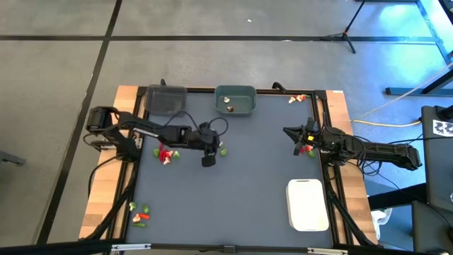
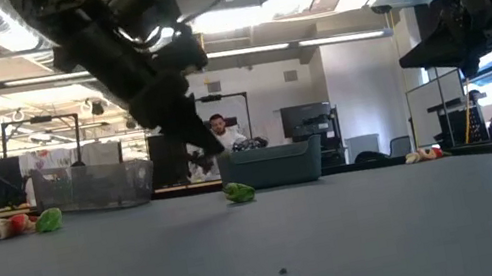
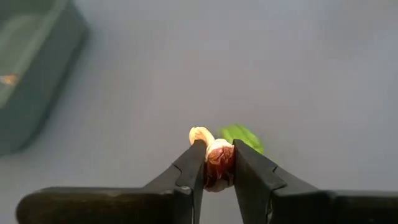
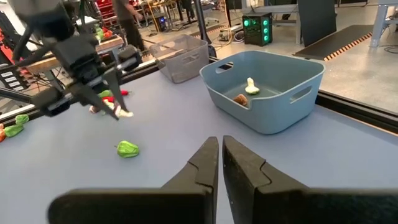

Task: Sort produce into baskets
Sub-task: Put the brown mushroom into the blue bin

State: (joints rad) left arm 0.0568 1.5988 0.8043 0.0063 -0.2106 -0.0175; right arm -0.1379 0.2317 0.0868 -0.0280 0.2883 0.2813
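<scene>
Left gripper [image 3: 219, 163] pinches the tiny pale tan-and-red toy piece [image 3: 214, 163] by its edge, so it could slip before reaching the grey-teal plastic bin [image 1: 236, 100] at one o'clock, while the right gripper [image 4: 220, 157] waits clenched on nothing.

No text, label, brand, number or sign can be read anywhere here.

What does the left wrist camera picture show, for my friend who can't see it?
The left gripper is shut on a tan and dark red toy food piece, holding it above the grey table. A small green piece lies just beyond it, and the corner of the grey-teal bin shows at one edge.
</scene>
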